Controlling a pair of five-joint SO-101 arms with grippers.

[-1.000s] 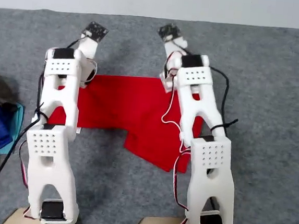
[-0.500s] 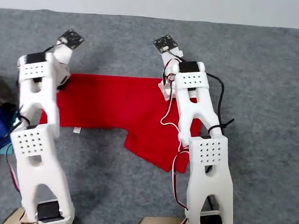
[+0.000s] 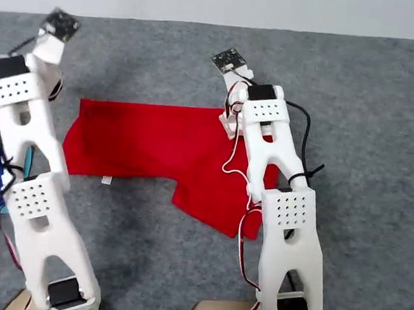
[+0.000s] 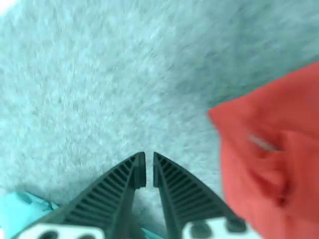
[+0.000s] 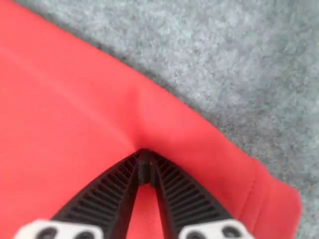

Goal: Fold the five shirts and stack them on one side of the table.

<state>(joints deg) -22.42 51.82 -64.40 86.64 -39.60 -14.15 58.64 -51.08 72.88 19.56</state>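
Now the right gripper (image 5: 144,172) is pressing down on the red shirt (image 3: 157,143) on the grey mat (image 3: 378,105), the left gripper (image 4: 148,172) is hanging closed and empty beside it, so pulling one side could bunch it.

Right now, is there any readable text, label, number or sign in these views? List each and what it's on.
No readable text, number or sign anywhere.
White tag at the edge of the red shirt nearest the arm bases: too small to read.
Grey mark on the red shirt in the left wrist view: blurred, unreadable.
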